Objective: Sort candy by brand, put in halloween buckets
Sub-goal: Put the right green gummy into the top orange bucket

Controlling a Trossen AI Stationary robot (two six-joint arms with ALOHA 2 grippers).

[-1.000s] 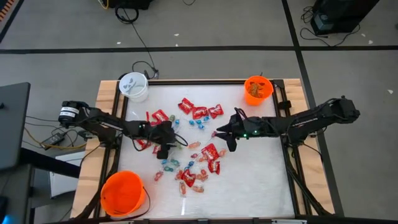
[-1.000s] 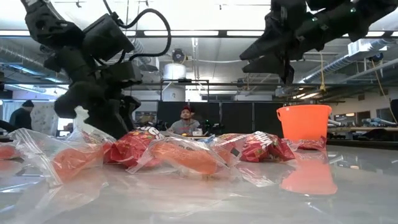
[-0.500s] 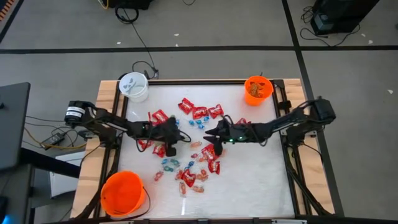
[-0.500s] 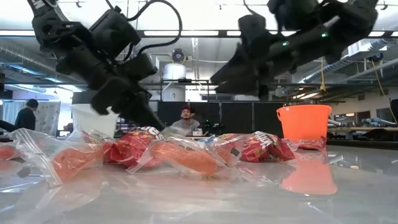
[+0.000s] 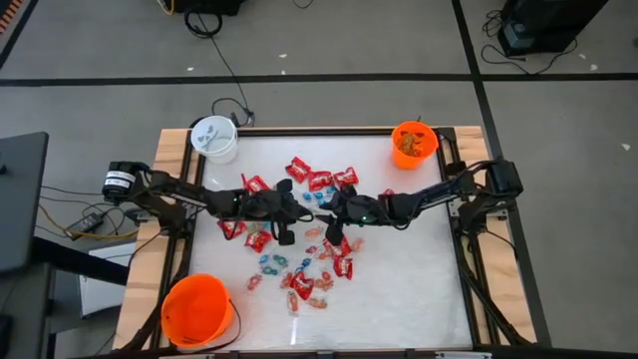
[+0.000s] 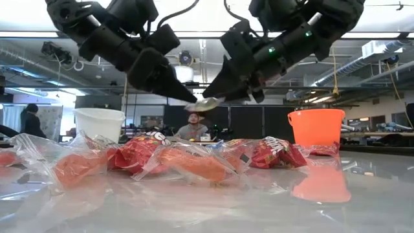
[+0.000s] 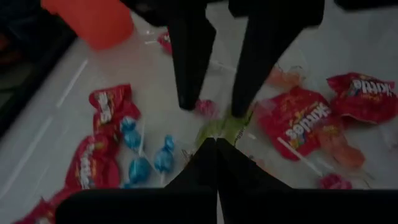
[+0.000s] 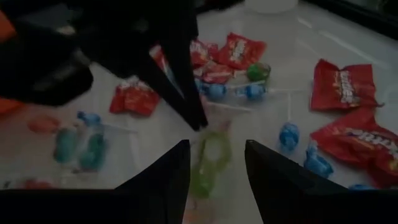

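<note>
My left gripper (image 7: 216,142) is shut on a green clear-wrapped candy (image 7: 225,126) and holds it above the middle of the table (image 5: 419,289). In the low view the candy (image 6: 207,103) shows between the two arms. My right gripper (image 8: 216,144) is open, with one finger on each side of the candy (image 8: 211,155); no touch shows. Red packets (image 5: 321,180), blue pieces (image 5: 271,264) and more clear-wrapped candy lie on the table. The white bucket (image 5: 214,138), the small orange bucket (image 5: 413,143) and the larger orange bucket (image 5: 197,307) stand at the table's corners. My left gripper pinches one end of the green candy's clear wrapper (image 7: 220,133) between its two fingertips. The fingers come from the table's left, slanting down. The candy sticks out ahead of the fingertips, lifted clear of the table.
The loose candy is heaped from the table's middle toward its near left, right under both grippers. The table's near right part is bare white surface. The small orange bucket (image 6: 315,126) holds candy. A person (image 6: 192,126) sits in the room behind the table.
My left gripper has risen from the candy heap and tipped up from pointing down, going a little toward the table's right, with the green candy now lifted clear. My right gripper has come down and toward the table's left until its fingers flank that candy.
</note>
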